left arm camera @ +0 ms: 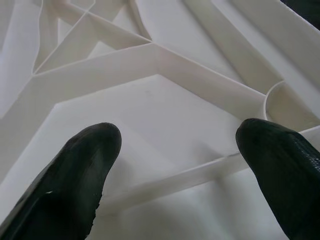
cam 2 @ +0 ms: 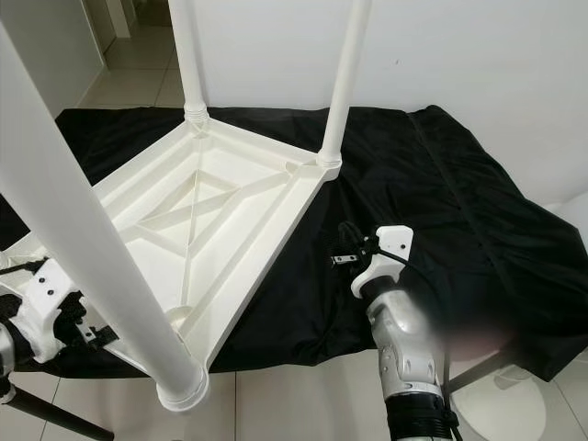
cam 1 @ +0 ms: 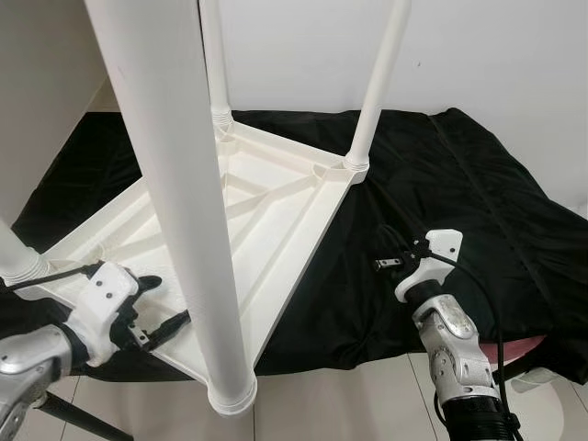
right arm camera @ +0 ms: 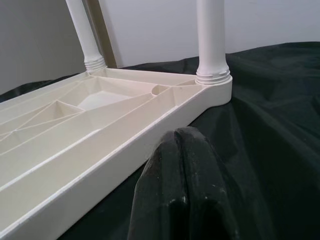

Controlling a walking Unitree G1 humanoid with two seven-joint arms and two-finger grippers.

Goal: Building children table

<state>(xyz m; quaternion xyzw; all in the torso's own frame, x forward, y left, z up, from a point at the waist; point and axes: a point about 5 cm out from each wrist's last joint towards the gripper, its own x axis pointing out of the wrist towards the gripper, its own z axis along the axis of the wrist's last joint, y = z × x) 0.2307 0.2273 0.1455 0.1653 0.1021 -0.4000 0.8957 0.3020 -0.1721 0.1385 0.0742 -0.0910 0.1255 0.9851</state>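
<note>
With the table top (cam 1: 276,197) lying inverted on the black cloth (cam 1: 459,184), legs up, the spread-wide left gripper (left arm camera: 177,150) should be closed squarely on its near rim; right gripper (right arm camera: 182,170), pressed closed, is kept beside.

Wall: plain white painted wall (cam 1: 496,55), lit evenly, behind the work area. Floor: glossy pale square floor tiles (cam 2: 276,395) with thin dark grout lines. Covering: wrinkled black fabric sheet (cam 1: 478,211) spread over a raised work table against the wall. Passage: tiled floor running back at upper left in the right eye view.
</note>
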